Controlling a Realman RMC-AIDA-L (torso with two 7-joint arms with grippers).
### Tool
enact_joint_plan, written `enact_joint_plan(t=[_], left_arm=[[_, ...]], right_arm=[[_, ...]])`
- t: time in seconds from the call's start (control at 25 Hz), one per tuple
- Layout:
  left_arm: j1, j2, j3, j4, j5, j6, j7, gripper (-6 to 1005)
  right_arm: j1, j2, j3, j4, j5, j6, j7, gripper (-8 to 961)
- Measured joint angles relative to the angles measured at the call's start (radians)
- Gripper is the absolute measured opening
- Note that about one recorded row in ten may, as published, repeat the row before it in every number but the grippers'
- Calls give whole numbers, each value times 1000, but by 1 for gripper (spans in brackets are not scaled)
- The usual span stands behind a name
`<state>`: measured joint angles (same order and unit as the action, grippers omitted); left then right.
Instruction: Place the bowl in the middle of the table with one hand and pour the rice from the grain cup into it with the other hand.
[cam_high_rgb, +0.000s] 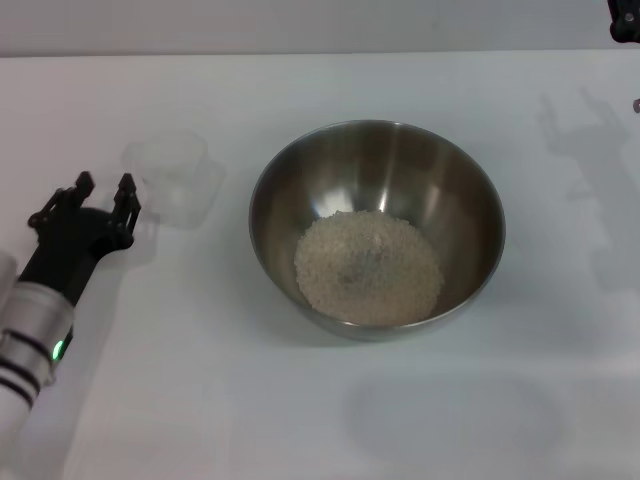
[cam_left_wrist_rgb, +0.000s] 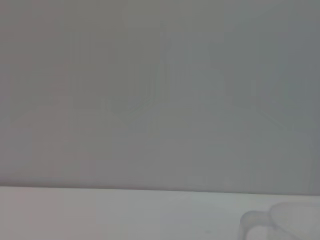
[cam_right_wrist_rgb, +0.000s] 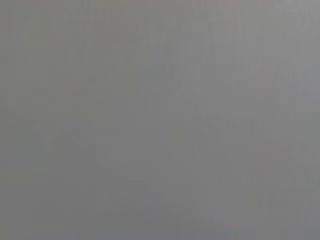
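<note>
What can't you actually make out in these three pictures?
- Right gripper: head view shows only a dark scrap at the top corner, cut off by the edge; open or shut is unknowable.
- Right wrist view: only flat grey, nothing recognisable.
- Grain cup: clear plastic against the white table, so whether grains remain inside is unclear; the left wrist view cuts it off at the corner.
- Bowl bottom: covered by the rice.

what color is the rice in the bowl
Off-white, slightly beige; the rice shows best in the head view, heaped inside the bowl.
</note>
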<state>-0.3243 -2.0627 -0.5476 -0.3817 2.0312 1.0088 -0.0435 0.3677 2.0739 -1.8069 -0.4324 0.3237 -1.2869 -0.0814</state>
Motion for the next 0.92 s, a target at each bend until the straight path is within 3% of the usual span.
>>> enact_joint_plan(t=[0.08,0.2,0.24,0.4,0.68,0.8,0.92], left_arm=[[10,0,-2,2,5,21,-3,442],[67,-1,-2,10,10,186,-26,547],[67,-1,-2,10,10,186,-26,569],[105,-12,16,35,11,467,-76,655],[78,-13,21,35,9,483,-81,807],[70,-14,19,34,6,468,-81,833],[68,-14,11,29,2,462,-83,851]], right_arm=[[0,0,0,1,0,0,0,512],[-1,0,0,11,0,0,0,512],[-1,0,0,11,0,0,0,512],[-14,8,-14,48,2,0,3,512],[-43,16,-52,101,8,5,127,512],[-26,10,-74,178,4,8,277,512],[-24,9,-76,198,3,6,285,512]])
